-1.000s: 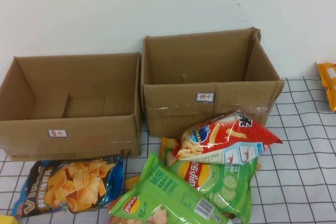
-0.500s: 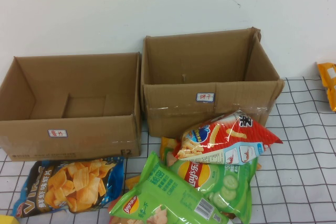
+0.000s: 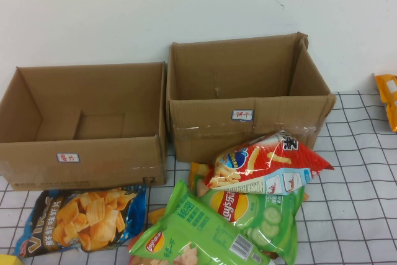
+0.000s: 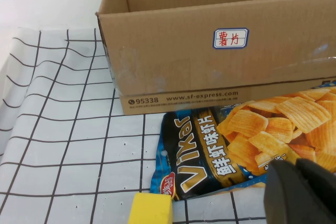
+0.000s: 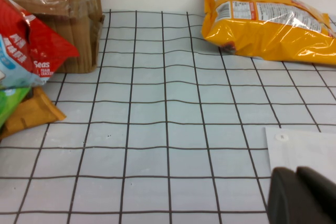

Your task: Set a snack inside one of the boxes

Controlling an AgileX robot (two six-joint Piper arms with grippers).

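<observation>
Above grid cloth, left gripper (image 4: 300, 190) and right gripper (image 5: 302, 195) (apart).

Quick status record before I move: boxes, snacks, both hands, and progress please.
left box: open, nothing inside
right box: open, no snack seen inside
blue chip bag: on the cloth in front of the left box
red bag: on top of the pile in front of the right box
green bags: in the same pile, overlapping
orange bag: on the cloth far to the right, apart from the pile
left hand: in front of the blue chip bag, holding nothing
right hand: over bare cloth, holding nothing
progress: no snack boxed yet
</observation>
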